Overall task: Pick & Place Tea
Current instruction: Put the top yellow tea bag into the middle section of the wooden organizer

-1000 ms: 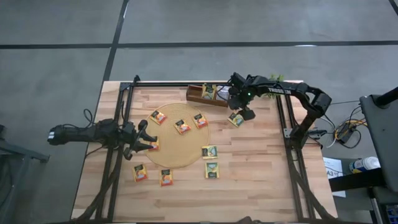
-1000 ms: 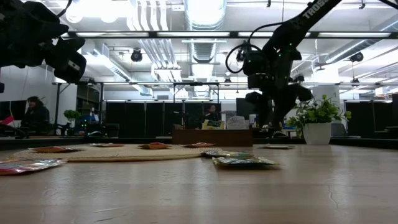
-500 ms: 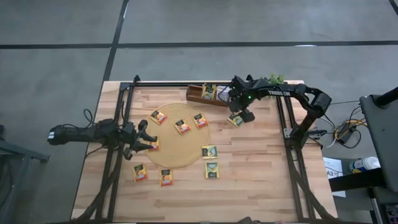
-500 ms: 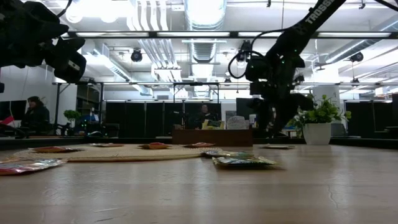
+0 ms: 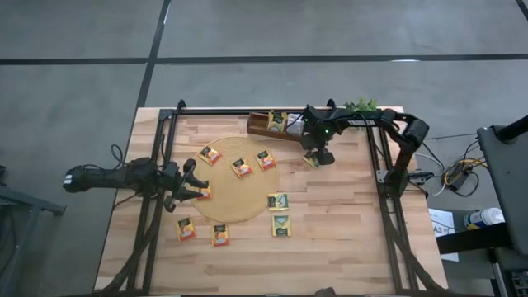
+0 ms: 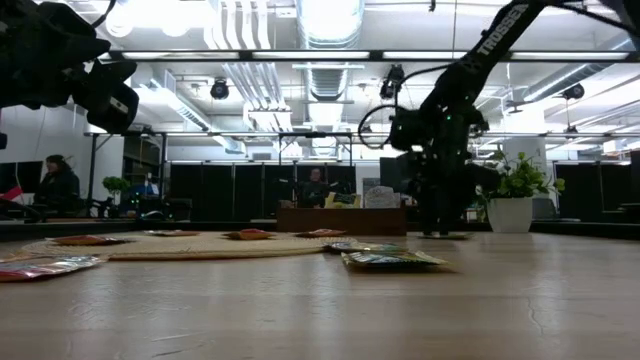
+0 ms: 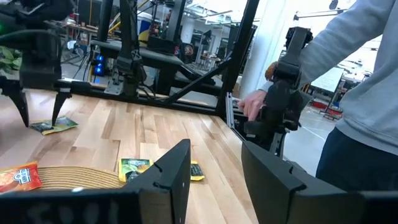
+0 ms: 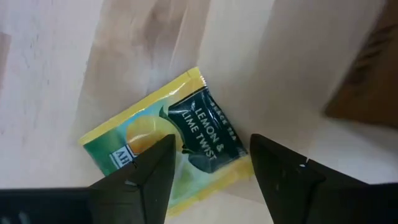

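Straddling flat glossy sq. sachet (image 8: 168, 140), wood tabletop (image 8: 68, 56).

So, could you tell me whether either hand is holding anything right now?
Nothing is held. The right hand stands open over a green tea bag; the left hand is open and empty.

Flat tea sachets (image 5: 280, 224) across table
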Robot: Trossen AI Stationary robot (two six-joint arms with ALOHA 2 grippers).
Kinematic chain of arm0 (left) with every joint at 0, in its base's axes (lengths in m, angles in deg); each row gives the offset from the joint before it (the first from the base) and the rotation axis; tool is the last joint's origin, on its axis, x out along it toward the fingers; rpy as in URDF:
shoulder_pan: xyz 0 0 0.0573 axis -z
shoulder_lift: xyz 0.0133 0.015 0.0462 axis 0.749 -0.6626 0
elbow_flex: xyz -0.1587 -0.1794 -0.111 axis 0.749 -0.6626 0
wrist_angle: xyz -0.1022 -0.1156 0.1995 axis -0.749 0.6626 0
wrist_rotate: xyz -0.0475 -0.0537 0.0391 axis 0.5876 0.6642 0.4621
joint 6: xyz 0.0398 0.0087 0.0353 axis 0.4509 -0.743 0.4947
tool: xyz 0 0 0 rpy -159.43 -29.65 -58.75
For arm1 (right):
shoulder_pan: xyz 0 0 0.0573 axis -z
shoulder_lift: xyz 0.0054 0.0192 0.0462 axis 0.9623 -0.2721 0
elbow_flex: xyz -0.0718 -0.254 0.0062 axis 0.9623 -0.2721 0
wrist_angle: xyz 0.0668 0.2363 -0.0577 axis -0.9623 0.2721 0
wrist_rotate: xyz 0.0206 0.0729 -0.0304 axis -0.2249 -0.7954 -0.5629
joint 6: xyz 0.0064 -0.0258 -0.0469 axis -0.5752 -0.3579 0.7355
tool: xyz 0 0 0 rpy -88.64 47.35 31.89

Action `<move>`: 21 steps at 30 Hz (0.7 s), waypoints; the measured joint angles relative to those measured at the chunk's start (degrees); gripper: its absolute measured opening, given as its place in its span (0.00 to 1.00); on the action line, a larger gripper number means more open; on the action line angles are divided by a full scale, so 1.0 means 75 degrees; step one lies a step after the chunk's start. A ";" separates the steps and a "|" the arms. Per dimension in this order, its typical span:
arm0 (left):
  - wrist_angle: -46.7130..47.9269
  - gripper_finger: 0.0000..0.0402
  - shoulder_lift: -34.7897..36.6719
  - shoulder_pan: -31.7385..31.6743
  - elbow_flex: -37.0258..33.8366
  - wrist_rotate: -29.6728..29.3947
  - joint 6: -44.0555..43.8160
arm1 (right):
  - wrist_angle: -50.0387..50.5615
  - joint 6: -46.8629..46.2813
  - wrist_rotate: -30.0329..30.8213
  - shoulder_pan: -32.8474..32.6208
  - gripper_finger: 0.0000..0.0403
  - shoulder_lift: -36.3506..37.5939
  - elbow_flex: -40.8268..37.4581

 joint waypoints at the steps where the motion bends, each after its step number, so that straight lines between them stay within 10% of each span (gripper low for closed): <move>1: 0.0000 0.34 -0.0002 0.0001 0.0000 -0.0003 0.0000 | 0.0134 -0.0031 -0.0017 0.0000 0.50 -0.0130 0.0105; 9: 0.0000 0.34 0.0001 0.0001 0.0000 0.0000 0.0000 | 0.0742 -0.0092 0.0117 -0.0009 0.45 -0.0650 0.0597; 21: 0.0000 0.34 0.0001 0.0001 0.0000 -0.0003 0.0000 | 0.0970 -0.0608 0.0500 -0.0055 0.03 -0.0719 0.1120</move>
